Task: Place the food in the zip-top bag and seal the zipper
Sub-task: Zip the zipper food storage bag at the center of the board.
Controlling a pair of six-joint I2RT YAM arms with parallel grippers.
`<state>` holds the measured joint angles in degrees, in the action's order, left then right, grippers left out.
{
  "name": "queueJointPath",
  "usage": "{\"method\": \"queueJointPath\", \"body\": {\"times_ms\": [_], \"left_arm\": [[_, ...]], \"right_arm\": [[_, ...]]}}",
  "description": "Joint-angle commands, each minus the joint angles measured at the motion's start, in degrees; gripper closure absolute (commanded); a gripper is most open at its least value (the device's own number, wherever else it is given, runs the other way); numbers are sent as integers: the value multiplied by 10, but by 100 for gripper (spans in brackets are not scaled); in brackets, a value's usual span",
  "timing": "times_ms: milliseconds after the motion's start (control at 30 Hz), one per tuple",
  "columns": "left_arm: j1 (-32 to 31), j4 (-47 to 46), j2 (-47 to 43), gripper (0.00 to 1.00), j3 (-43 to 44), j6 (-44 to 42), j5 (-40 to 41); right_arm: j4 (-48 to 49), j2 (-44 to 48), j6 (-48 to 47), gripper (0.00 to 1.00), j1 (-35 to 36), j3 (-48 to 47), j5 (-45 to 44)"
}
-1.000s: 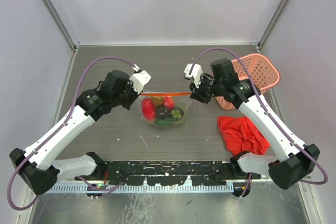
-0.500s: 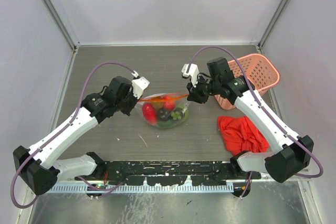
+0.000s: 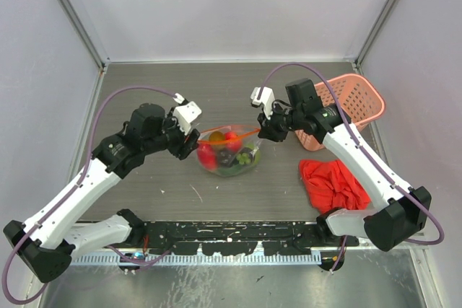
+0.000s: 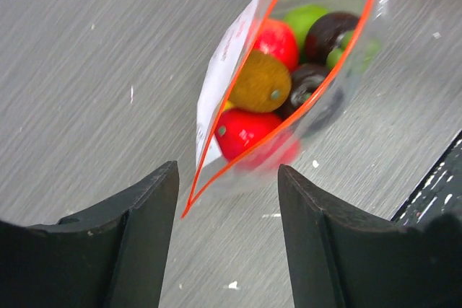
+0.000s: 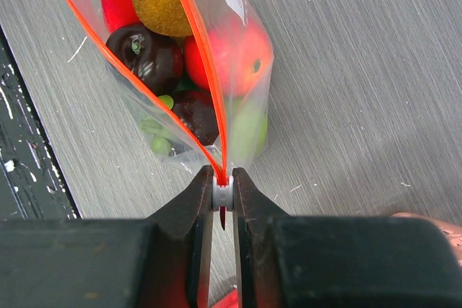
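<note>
On the bench (image 3: 303, 99) the zip-top bag (image 3: 229, 151) sits mid-scene with the food (image 3: 225, 155) inside, its zipper (image 3: 232, 132) running left to right between the arms and gaping; the right end effector (image 5: 223, 179) is pinched narrow on the zipper's right end, the left end effector (image 4: 227, 178) stands wide astride the left corner, not yet closed. Only the left wrist view shows that open straddle; from above it is hidden.

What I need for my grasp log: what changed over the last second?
The left claw let go of its end of the zipper and now sits open either side of that corner, not touching. The zipper went from taut and straight to slack, the mouth bowed open. The right claw stayed shut on the other end; the food stayed inside the zip-top bag.
</note>
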<state>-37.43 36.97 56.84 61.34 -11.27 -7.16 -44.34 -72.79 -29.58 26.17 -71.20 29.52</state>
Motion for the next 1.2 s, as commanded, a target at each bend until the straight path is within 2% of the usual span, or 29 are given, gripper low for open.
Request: {"method": "queueJointPath", "body": {"times_ms": [0,367,467,800,1000,1100,1167], "left_arm": [[-12,-80,8,41,39,-18,-81],[-74,-144,99,33,83,-87,-134],[-80,-157,123,26,91,-98,-155],[-97,-191,210,25,110,-133,-163],[-101,-214,229,27,102,-149,-161],[-103,-215,238,35,101,-150,-167],[-104,-215,241,43,98,-153,-171]], "right_arm": [[8,5,8,100,-1,-25,6],[9,5,5,100,-2,-25,15],[9,5,4,100,-1,-23,18],[9,1,0,100,-2,-17,23],[12,-1,0,100,-1,-14,28],[15,0,0,99,-2,-15,33],[18,1,1,99,-2,-15,36]]}}
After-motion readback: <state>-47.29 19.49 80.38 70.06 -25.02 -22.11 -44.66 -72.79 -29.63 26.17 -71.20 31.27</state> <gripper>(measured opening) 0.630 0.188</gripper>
